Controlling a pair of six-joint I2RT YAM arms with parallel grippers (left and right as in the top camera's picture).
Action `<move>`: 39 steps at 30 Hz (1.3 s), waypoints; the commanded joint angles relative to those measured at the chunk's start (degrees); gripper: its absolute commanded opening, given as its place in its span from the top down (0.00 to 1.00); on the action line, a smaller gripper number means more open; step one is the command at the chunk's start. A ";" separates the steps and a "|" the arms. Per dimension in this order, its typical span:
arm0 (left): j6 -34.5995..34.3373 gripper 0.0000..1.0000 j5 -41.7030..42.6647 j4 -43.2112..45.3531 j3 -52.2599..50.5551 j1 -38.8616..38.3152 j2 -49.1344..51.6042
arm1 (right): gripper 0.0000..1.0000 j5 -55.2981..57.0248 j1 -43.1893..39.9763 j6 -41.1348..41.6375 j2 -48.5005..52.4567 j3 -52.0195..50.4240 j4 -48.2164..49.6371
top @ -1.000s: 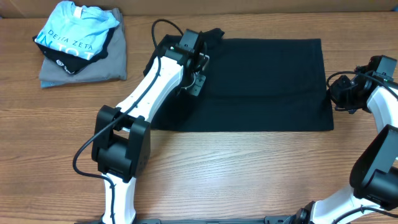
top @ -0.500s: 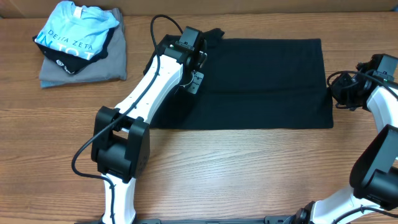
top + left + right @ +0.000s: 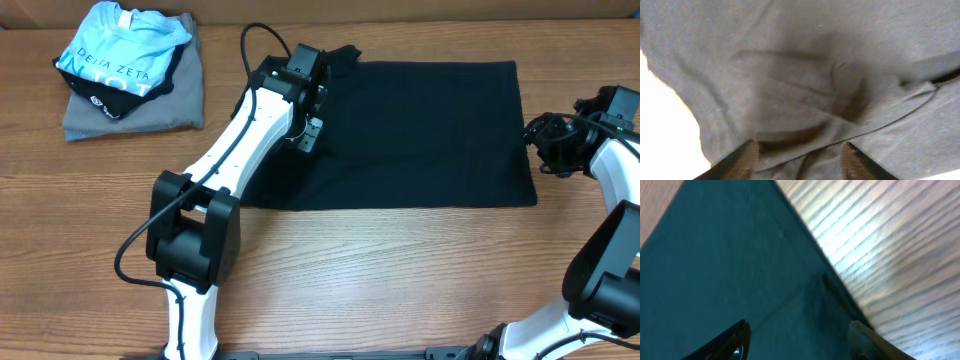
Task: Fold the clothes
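- The shirt lies flat on the table as a wide dark rectangle, from centre toward 1 o'clock. A small bunch of cloth pokes out at its 11 o'clock corner.
- The left gripper hangs low over the shirt's 9 o'clock end. Its fingers stand wide apart above rumpled cloth, pinching nothing.
- The right gripper sits at the shirt's 3 o'clock edge. Its fingers are spread wide over the hem where cloth meets wood, and hold nothing.
- Step, as I judge it: the shirt is already narrowed, and both arms are lining up grasps for an end-over-end fold.
- Next move: a gripper must drop, close on an edge, then lift and carry it across without dragging the lower layers.
- The pile at 10 o'clock lies well apart.
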 commanded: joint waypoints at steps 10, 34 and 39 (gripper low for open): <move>3.39 0.39 22.01 1.09 0.22 8.17 -1.27 | 0.35 -12.04 1.53 -0.20 -6.73 1.33 -4.74; 3.56 0.96 20.79 18.60 -16.98 4.39 -1.27 | 0.36 -11.52 3.30 -0.17 -8.44 1.27 -5.55; -0.20 0.95 20.55 26.93 -17.92 4.39 -1.27 | 0.36 -11.52 3.30 -0.17 -8.44 1.27 -5.51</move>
